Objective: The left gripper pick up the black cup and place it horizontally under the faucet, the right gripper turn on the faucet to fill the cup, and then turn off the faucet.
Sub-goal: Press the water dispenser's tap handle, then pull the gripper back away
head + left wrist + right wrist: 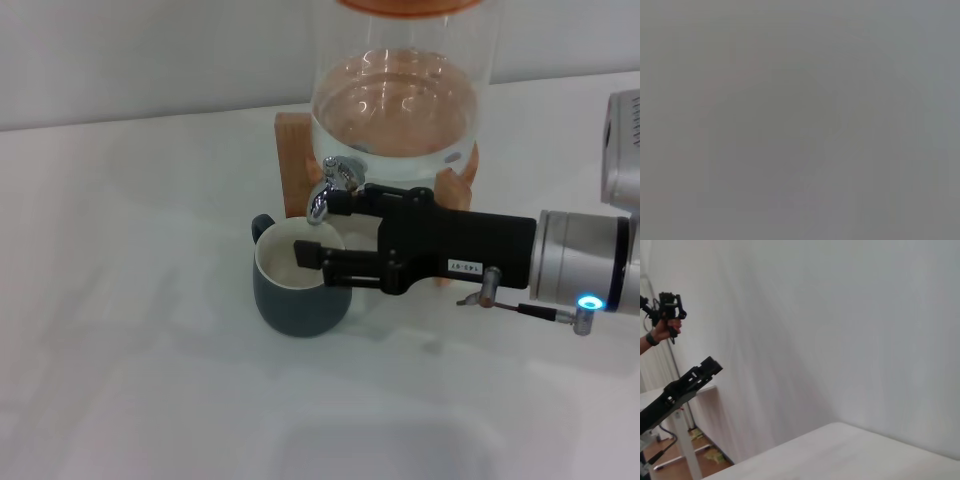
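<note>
The black cup [300,285] stands upright on the white table, its cream inside showing and its handle [261,227] towards the back left. It sits just below the spout of the chrome faucet [330,185], which is on the glass dispenser [400,90]. My right gripper [320,228] reaches in from the right with its fingers apart. One finger [350,203] lies against the faucet and the other [330,260] hangs over the cup's rim. The left gripper is out of view, and the left wrist view shows only plain grey.
The dispenser rests on a wooden stand [292,160] and holds water. The white table [120,300] stretches to the left and front. The right wrist view shows a white wall, a table corner [850,455], and a black device in a person's hand far off.
</note>
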### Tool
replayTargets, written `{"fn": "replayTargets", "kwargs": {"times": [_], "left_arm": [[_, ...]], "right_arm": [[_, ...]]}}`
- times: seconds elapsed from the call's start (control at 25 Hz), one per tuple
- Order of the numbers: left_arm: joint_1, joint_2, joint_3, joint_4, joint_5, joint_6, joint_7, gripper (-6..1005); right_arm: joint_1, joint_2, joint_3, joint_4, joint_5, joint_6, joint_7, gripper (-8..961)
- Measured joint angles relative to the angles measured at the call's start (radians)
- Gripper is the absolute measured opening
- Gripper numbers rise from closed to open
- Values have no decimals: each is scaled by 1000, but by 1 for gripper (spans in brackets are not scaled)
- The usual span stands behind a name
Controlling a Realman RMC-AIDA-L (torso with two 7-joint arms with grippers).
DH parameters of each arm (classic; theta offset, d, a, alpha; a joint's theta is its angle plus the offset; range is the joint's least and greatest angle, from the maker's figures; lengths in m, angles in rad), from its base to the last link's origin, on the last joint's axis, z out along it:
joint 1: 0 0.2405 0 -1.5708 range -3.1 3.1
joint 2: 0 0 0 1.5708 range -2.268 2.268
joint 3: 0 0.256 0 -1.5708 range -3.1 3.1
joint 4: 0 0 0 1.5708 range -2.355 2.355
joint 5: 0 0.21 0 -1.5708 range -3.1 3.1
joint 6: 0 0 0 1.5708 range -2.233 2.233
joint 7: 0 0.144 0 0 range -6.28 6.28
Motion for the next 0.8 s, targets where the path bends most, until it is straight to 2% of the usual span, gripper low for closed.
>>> {"fn": "replayTargets", "kwargs": {"times": [0.8], "left_arm": [[-6,0,0,2,2,-2,0,762]], "right_arm": [[-14,-3,60,14,-1,23,0,781]]}}
